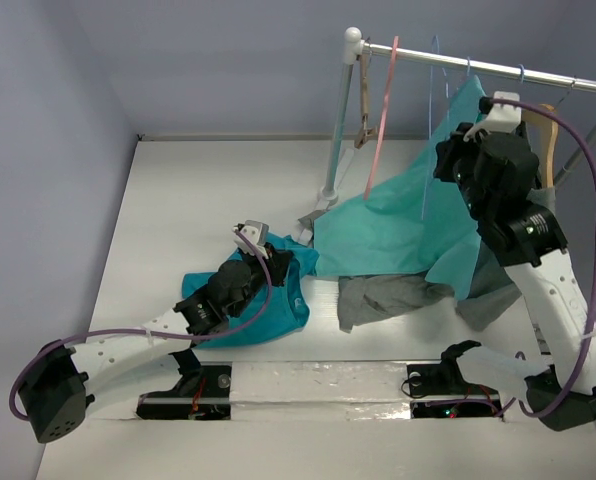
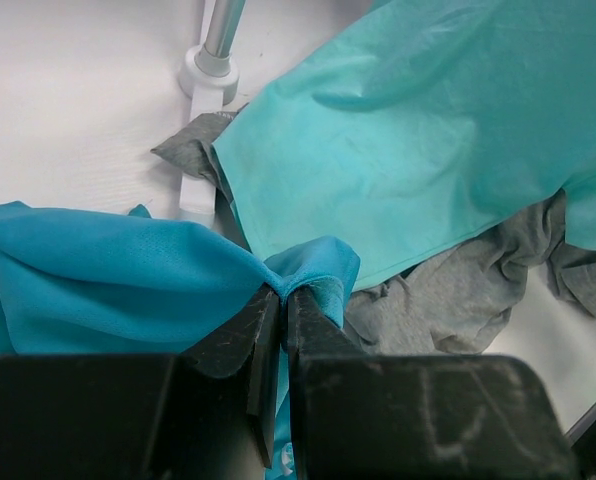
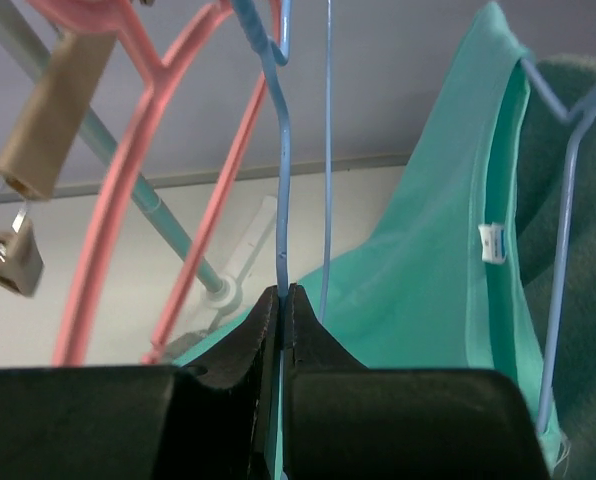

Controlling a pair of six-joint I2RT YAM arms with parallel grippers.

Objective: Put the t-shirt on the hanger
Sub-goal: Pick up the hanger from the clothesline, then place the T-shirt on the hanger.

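Observation:
The deep blue-teal t-shirt (image 1: 240,318) lies crumpled on the table at front left. My left gripper (image 1: 262,252) is shut on a fold of it; the wrist view shows the cloth (image 2: 128,275) pinched between the jaws at the gripper (image 2: 282,293). The thin light-blue wire hanger (image 1: 434,120) hangs from the rail. My right gripper (image 1: 460,150) is up by the rail and shut on that hanger's wire (image 3: 283,160), with the gripper (image 3: 283,292) closed around the strand.
A lighter teal shirt (image 1: 408,225) hangs on another blue hanger (image 3: 568,180) and drapes to the table. Grey garments (image 1: 388,298) lie beneath it. A pink hanger (image 1: 383,110), a wooden hanger (image 1: 546,130) and the rack post (image 1: 338,130) stand nearby.

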